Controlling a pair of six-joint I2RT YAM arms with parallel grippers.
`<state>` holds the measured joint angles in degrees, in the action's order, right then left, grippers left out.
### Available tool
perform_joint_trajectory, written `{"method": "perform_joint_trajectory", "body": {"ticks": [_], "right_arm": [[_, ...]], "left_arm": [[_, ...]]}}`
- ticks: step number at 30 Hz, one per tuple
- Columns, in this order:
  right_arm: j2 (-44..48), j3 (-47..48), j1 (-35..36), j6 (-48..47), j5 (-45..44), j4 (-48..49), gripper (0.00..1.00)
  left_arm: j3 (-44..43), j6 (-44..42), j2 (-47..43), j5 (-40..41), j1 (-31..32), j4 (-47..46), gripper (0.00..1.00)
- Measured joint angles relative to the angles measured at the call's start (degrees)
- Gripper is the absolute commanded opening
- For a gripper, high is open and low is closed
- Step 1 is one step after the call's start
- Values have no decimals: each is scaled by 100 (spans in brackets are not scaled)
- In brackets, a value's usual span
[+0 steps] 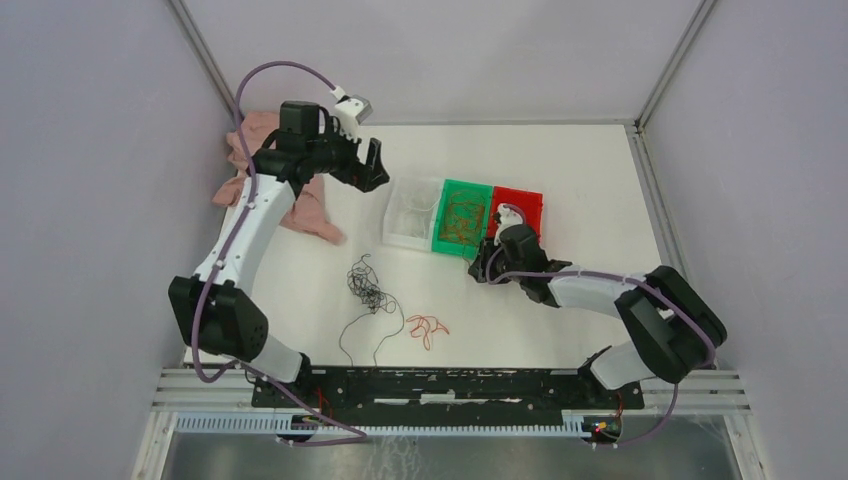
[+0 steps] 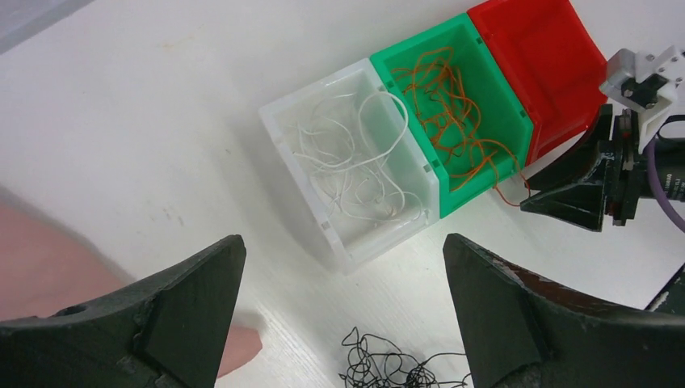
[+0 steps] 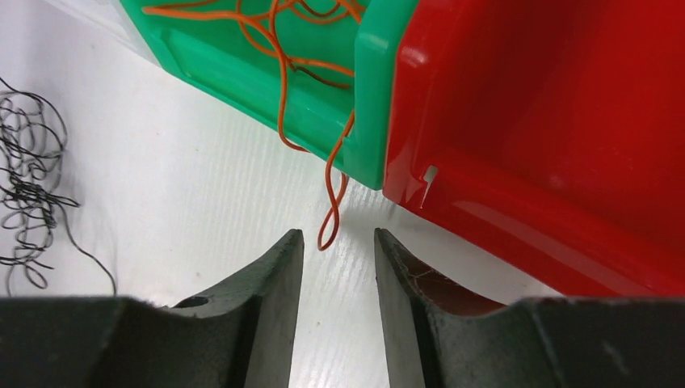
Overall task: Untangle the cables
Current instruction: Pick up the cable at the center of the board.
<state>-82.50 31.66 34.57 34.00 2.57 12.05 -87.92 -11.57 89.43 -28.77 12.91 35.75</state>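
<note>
The cables lie sorted and loose. A black tangled wad [image 1: 368, 290] sits on the white table, also seen in the left wrist view [image 2: 388, 368] and right wrist view [image 3: 28, 178]. A small red-orange wire [image 1: 428, 328] lies nearer the front. White wires [image 2: 355, 162] fill the clear bin [image 2: 299, 174]. Orange wires [image 2: 444, 97] fill the green bin [image 2: 497, 73], and one orange loop [image 3: 331, 214] hangs over its front wall. My right gripper [image 3: 338, 238] is open with a narrow gap, its tips just short of that loop. My left gripper [image 2: 343, 242] hangs wide open and empty above the table.
An empty red bin [image 1: 515, 208] stands right of the green bin [image 1: 463, 215] and close to my right gripper [image 1: 482, 268]. A pink cloth [image 1: 300, 205] lies at the back left under the left arm. Grey walls enclose the table on three sides.
</note>
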Motion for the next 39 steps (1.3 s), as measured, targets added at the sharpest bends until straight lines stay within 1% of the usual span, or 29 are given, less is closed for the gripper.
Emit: {"method": "perform_joint_trajectory", "body": {"ticks": [3, 5, 6, 8, 11, 15, 18, 23, 26, 30, 33, 36, 39], "right_arm": [[-280, 2, 72, -55, -39, 140, 20], [-328, 2, 107, -37, -92, 179, 10], [-306, 2, 118, -28, -114, 208, 8], [-162, 28, 122, -11, -155, 164, 6], [157, 269, 122, -35, -264, -146, 6], [269, 1102, 122, -214, -446, -511, 5], [9, 1818, 122, -391, -599, -730, 4], [-813, 2621, 122, -688, -868, -1134, 3], [-1429, 3047, 122, -903, -1071, -1563, 3], [-1961, 3379, 122, -1128, -1351, -1963, 4], [-2218, 3611, 122, -1272, -1534, -2295, 11], [-2446, 3856, 122, -1355, -1641, -2426, 18], [-2551, 3950, 122, -1381, -1644, -2465, 31]], "left_arm": [[299, -61, -363, 17, -190, 2, 99], [435, -98, -487, 20, -269, 9, 99], [503, -118, -525, 22, -295, 9, 99], [619, -160, -549, 26, -319, 13, 99], [761, -208, -549, 55, -332, 20, 99], [839, -243, -549, 61, -348, 26, 99], [907, -271, -562, 68, -361, 15, 99], [1038, -439, -702, 85, -442, 57, 99], [1049, -542, -785, 92, -527, 87, 99], [1054, -616, -824, 101, -623, 133, 99], [1054, -640, -828, 101, -682, 164, 99], [1054, -643, -837, 101, -721, 184, 99], [1054, -643, -866, 101, -748, 186, 99]]}}
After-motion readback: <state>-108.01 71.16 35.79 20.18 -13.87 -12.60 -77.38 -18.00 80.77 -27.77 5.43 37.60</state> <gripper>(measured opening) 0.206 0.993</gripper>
